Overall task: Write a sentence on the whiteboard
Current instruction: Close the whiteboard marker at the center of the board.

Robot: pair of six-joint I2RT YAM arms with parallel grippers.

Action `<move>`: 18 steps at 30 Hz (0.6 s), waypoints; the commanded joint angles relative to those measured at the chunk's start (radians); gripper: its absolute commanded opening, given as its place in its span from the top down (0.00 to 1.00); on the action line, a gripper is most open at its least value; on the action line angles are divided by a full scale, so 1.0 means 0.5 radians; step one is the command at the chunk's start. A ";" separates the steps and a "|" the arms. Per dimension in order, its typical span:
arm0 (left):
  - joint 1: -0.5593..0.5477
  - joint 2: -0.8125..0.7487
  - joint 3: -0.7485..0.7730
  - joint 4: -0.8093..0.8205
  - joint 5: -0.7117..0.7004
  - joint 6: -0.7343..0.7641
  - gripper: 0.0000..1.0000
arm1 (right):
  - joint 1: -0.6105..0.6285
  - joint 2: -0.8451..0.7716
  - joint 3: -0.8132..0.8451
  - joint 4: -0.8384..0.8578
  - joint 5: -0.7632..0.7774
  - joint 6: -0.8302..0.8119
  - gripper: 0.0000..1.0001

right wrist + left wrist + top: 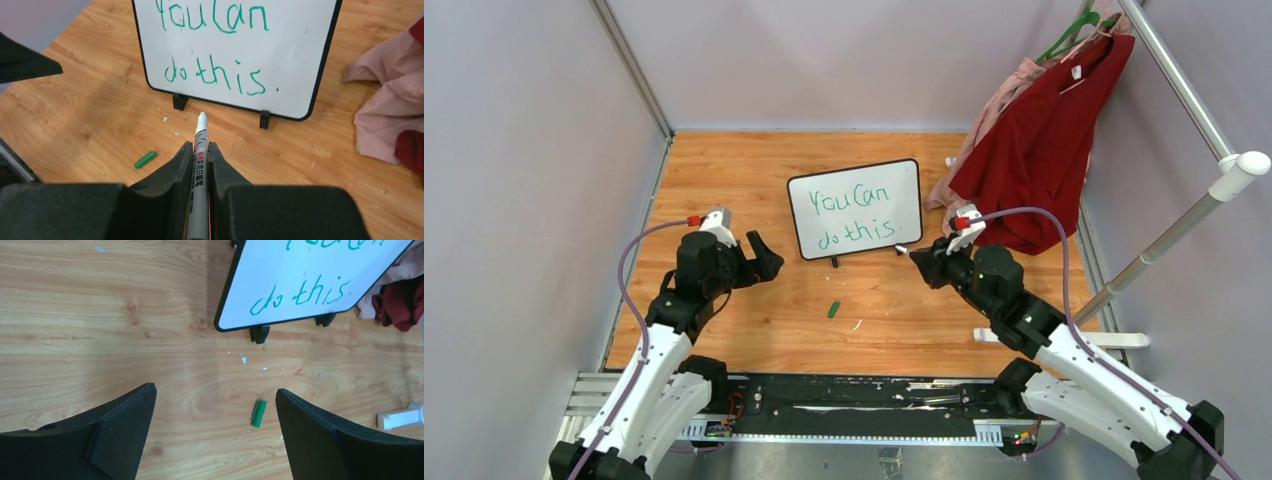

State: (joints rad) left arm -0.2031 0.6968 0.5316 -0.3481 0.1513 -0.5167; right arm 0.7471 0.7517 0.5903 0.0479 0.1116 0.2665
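My right fingers (190,150) are pressed together on a marker (199,175), barrel pinched between them, bare tip poking out ahead. The tip is off the board, hanging above the table (724,180) just short of the lower frame edge, between the two little feet, not touching anything. My left fingers (764,258) are spread wide with nothing in them, hovering over bare wood left of the board. A green cap (258,413) lies loose on the table between the two arms, in front of the board. The whiteboard (909,210) stands propped mid-table, tilted back, facing the arms. The sentence (852,216) is on it in green, two lines, "You Can" over "do this", with a full stop after "this". To the right, red garment (1044,150) and pink cloth (385,115) sit near the board's right edge, not covering it. Judgement: writing looks complete, legible and punctuated. Probably only tidy-up is left: cap back on, marker put down.
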 commanded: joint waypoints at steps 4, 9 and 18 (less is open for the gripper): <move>-0.264 -0.081 0.124 -0.233 -0.101 0.118 0.07 | 0.032 -0.254 -0.201 -0.256 -0.151 0.096 1.00; -0.658 -0.019 0.140 -0.312 -0.344 0.096 0.07 | 0.034 -0.288 -0.260 -0.254 -0.191 0.126 1.00; -0.793 0.112 0.123 -0.175 -0.176 0.069 0.09 | 0.033 -0.384 -0.305 -0.230 -0.316 0.148 1.00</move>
State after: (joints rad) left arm -0.5823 0.7139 0.5777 -0.4839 0.0189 -0.4820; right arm 0.7521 0.5900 0.4469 -0.0750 -0.0132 0.3256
